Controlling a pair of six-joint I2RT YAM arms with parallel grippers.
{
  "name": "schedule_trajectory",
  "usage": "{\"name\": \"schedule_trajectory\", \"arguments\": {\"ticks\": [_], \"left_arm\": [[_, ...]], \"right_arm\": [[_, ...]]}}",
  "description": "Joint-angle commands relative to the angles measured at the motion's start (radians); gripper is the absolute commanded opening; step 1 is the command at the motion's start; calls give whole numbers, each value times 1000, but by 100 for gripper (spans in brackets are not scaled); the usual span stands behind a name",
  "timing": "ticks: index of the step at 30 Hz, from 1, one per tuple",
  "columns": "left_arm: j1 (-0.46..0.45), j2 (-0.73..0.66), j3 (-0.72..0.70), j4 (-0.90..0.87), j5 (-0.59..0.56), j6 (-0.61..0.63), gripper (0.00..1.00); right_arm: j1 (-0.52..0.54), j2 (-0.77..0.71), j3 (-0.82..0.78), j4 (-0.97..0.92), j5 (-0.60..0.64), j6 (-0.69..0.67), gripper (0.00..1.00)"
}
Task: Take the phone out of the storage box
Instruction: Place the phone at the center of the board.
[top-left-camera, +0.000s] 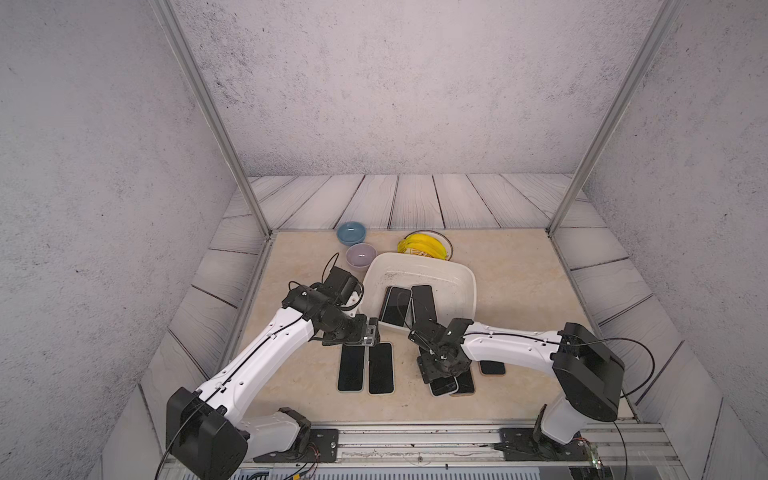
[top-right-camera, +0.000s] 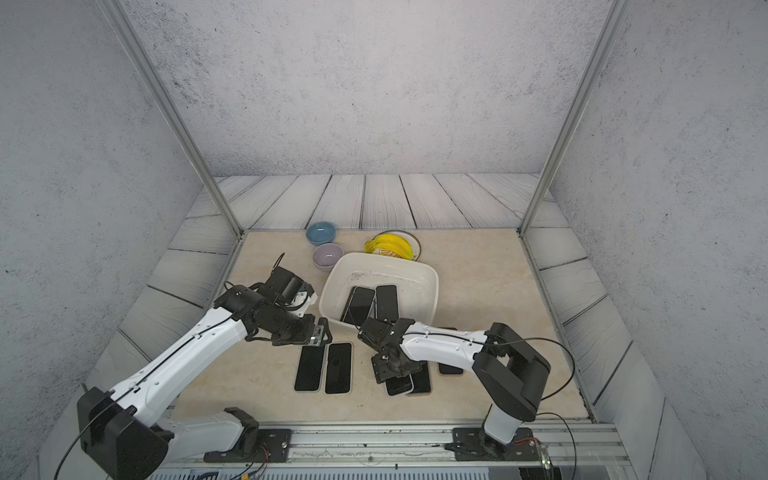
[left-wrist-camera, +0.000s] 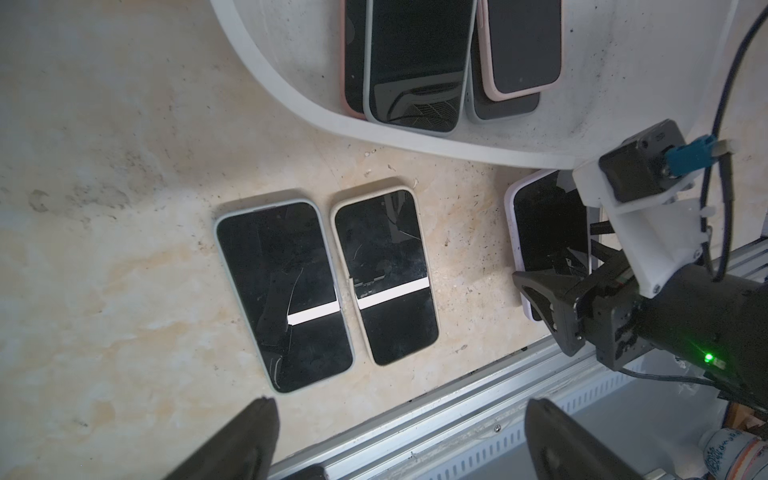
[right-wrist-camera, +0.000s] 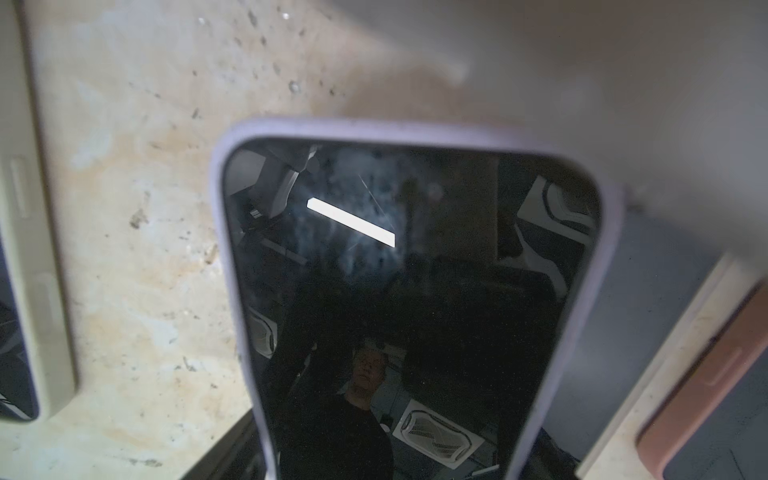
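Right claw (top-left-camera: 434, 372) grips the lilac phone (right-wrist-camera: 415, 291) by its long edges; left claw (left-wrist-camera: 399, 440) is open. Phones (top-left-camera: 395, 307) in the storage box (top-left-camera: 461, 291) look stiff, slippery, fragile.

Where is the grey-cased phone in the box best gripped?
Grip the grey-cased phone across its long edges from above, probably near the end by the box wall: it lies screen-up atop a pink phone, and that end clears the other pink phone beside it.

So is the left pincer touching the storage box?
Apart. In the left wrist view the left pincer hangs open, and two phones lie between its fingers and the storage box rim.
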Motion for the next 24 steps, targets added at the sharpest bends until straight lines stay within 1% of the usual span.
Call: {"name": "schedule_trajectory", "arguments": {"ticks": [1,5,8,11,13,15,18,21,22,24], "left_arm": [[-7,-2,8,-15,-12,15,98],[-10,-7,9,-22,-19,19,99],[-13,-10,19,-33,-32,26,98],[-16,-14,31,-45,-50,32,98],[-16,-17,31,-42,-55,31,99],[-16,-17,33,-33,-56,30,99],[-16,-14,43,-28,-60,27,98],[-16,-13,51,-27,-63,28,99],[-16,-13,53,-27,-63,28,98],[-16,-13,55,-25,-63,28,98]], "right_arm": [[18,24,8,-13,-8,4,79],[31,27,25,-15,-1,-3,79],[30,6,47,-101,54,7,79],[29,-75,32,-213,88,34,79],[26,-151,-9,-265,90,62,79],[10,-230,-49,-344,118,82,80],[-77,-340,-105,-425,133,87,80],[-219,-438,-152,-427,152,57,80],[-282,-465,-161,-406,157,29,80],[-389,-475,-138,-380,166,-34,80]]}}
